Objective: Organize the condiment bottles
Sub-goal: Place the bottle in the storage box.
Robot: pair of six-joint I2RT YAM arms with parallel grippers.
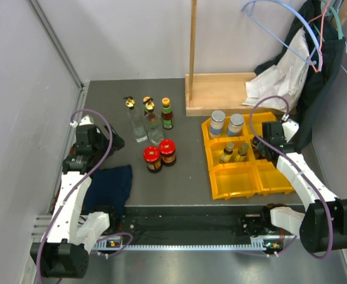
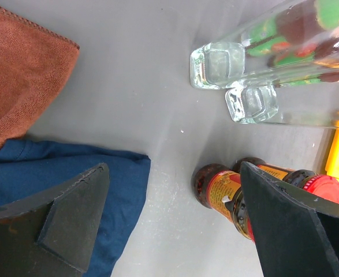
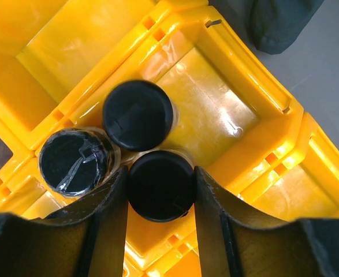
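Condiment bottles sit in two groups. Loose, mid-table toward the far edge, upright in a row: two tall clear bottles with gold stoppers and two dark bottles with green labels and orange caps. Just nearer stand two red-lidded jars, dark and touching. The rest stand in the yellow bin by the right edge: silver-lidded jars in a far compartment, small dark bottles in the next.

Right gripper is narrowed to cap width, fingers against both sides of a black-capped bottle. Two more black caps touch it, including one film-wrapped cap.

Left gripper is wide open and holds nothing, well above the table near the left edge. A blue cloth shows behind one finger.

Hidden or cut off:
- Bodies under the black caps are hidden.
- Which compartment the wrapped one stands in is unclear.
- In the left wrist view, the clear bottles' tops and an orange-brown cloth are cut off.
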